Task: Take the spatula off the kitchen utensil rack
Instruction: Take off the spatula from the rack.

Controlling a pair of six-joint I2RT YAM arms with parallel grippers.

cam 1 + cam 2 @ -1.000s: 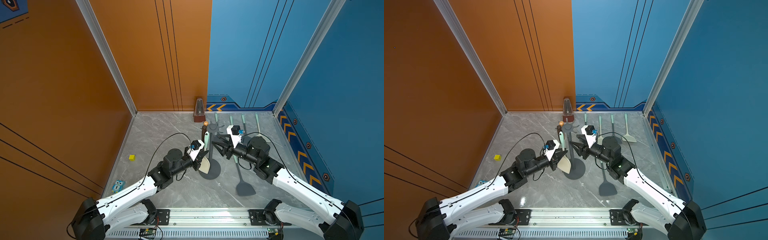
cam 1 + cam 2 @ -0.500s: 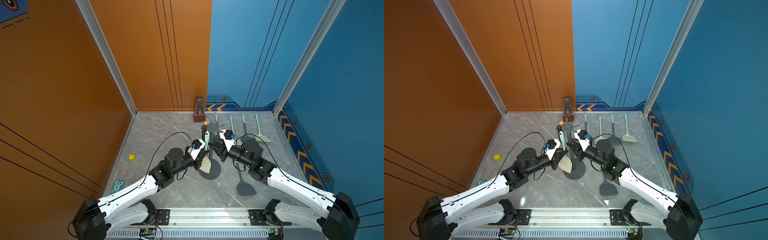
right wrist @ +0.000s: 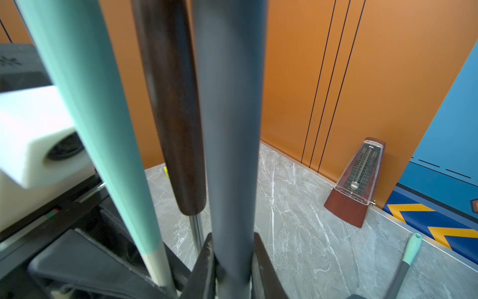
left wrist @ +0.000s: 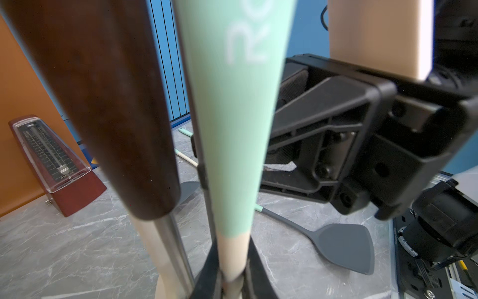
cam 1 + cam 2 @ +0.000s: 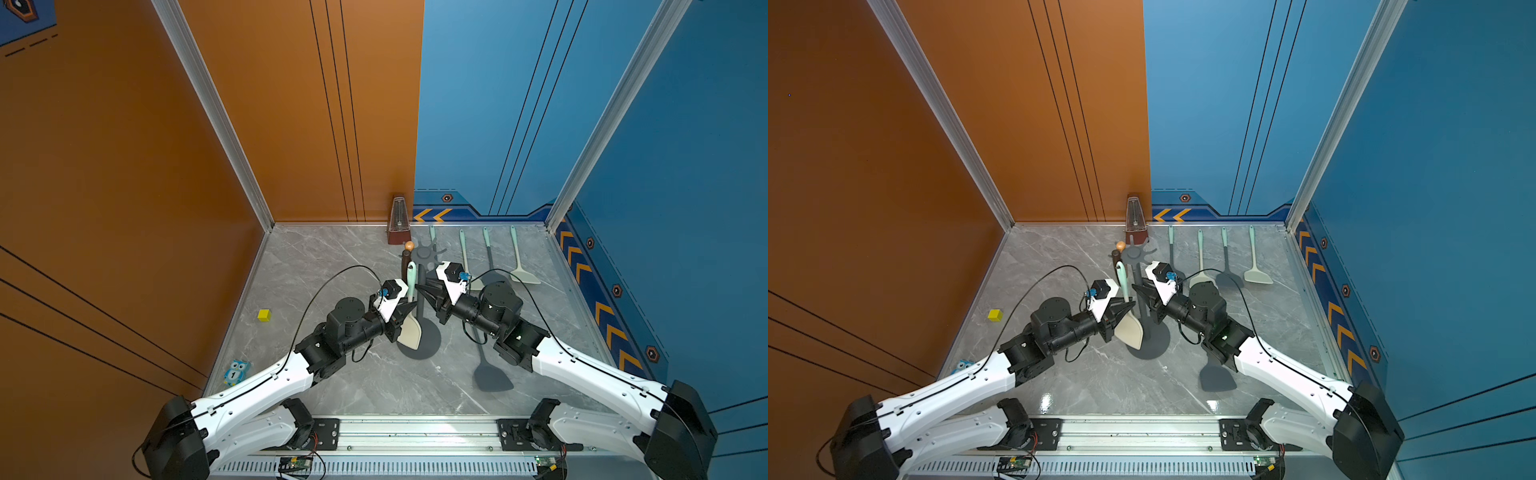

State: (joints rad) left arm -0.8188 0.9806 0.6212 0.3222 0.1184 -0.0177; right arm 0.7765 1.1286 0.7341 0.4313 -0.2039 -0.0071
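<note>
Closure of the right end effector (image 5: 420, 287) is what is changing the picture: jaws that were standing apart beside the stand a second ago are now pinching the slim upright pole of the kitchen utensil rack (image 5: 429, 341) from its 3 o'clock side. The right wrist view is showing both fingers pressed flat against the dark grey shaft. The left end effector (image 5: 410, 311) is keeping its narrow clamp on the spatula (image 5: 409, 331), gripping the cream neck just under the mint handle from the 9 o'clock side. The spatula is hanging close beside the pole, its blade floating over the 9 o'clock part of the round base. Its handle top is reaching up toward the crown's 7 o'clock prong, though the hook itself is too small to make out. To my reading, the rack is now being braced so it is not tipping or sliding on the bench (image 5: 353, 386) once the left arm is lifting. The release is looking ready to begin, not yet done. A dark wooden-handled utensil (image 5: 404, 266) is hanging just beside the spatula, toward 10 o'clock, so any lift is risking a knock against it.
</note>
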